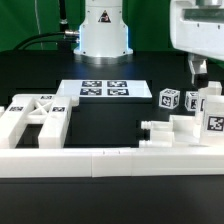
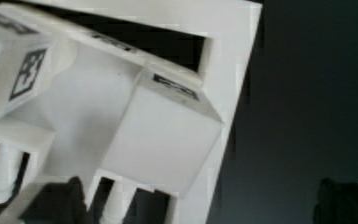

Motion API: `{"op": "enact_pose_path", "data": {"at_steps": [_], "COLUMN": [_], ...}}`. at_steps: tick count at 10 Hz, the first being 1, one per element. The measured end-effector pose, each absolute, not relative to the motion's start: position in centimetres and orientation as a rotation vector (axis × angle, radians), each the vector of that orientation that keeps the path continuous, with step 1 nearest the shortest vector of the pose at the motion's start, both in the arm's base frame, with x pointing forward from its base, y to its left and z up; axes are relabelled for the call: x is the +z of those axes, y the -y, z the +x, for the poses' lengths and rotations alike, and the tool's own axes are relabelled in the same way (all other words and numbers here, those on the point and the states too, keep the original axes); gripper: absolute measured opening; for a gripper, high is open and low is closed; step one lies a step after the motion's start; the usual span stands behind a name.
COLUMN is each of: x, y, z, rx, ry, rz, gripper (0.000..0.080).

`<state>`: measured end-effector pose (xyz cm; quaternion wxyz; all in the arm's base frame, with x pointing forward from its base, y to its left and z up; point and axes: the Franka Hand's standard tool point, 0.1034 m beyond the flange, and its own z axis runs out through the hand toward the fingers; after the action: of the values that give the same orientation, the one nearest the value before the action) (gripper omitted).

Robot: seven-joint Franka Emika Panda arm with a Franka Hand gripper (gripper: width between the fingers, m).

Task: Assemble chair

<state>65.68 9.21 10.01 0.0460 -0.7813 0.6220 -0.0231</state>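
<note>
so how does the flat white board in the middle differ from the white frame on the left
The marker board is thin and lies flat on the table; the frame is chunky and rises well above it. The marker board is one solid sheet, while the frame has open gaps between its bars. The marker board lies out in the middle; the frame sits close by the low wall. Both are white and carry black-and-white tags.

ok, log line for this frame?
gripper: open, empty | hovers over: chair parts, exterior view's right | frame pieces: exterior view's left, apart from gripper | assembly: incomplete
</note>
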Motion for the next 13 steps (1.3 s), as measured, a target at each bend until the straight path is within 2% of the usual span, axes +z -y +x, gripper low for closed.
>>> {"op": "enact_pose_path", "data": {"at_steps": [3,6,13], "x": [10.0,10.4,10.3], "y": [-9.1,-8.1,-8.1], "z": [65.6,65.6,65.6], "rx": [-0.086,-0.093,-0.092], "ry": [-1.568,-0.979,-1.006], "rz": [-2.629,-2.923,-2.914], "gripper": [0.0649,0.0649,0.0649]}}
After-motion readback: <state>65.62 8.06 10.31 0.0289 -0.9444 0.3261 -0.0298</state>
